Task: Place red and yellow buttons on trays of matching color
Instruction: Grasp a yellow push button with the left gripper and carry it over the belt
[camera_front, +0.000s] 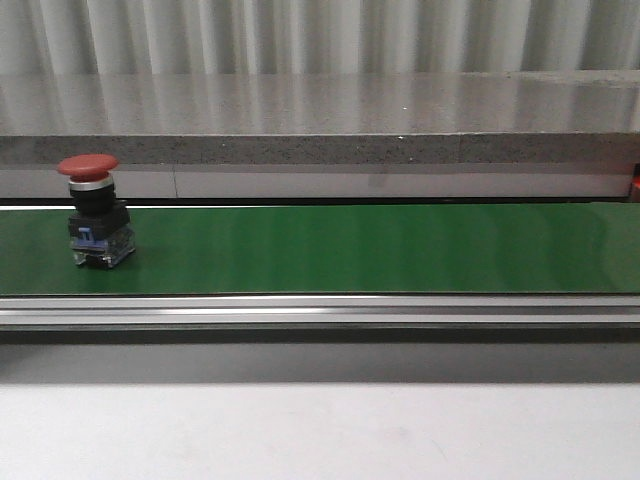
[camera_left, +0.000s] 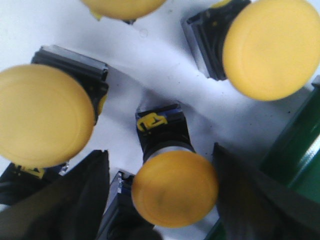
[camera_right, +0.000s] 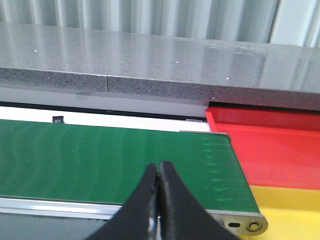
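A red button (camera_front: 88, 166) on a black and clear base stands upright at the left end of the green conveyor belt (camera_front: 380, 248). Several yellow buttons lie on a white surface in the left wrist view. My left gripper (camera_left: 160, 160) is open, its black fingers (camera_left: 75, 200) on either side of one yellow button (camera_left: 174, 187), with a gap on one side. My right gripper (camera_right: 159, 167) is shut on nothing, above the near edge of the belt (camera_right: 100, 160). The red tray (camera_right: 275, 145) and the yellow tray (camera_right: 290, 210) sit past the belt's end.
A grey stone ledge (camera_front: 320, 130) runs behind the belt, with a corrugated wall above it. An aluminium rail (camera_front: 320, 310) edges the belt's front. Other yellow buttons (camera_left: 42, 115) (camera_left: 270, 47) crowd close around the left gripper. A green belt edge (camera_left: 300, 150) is beside them.
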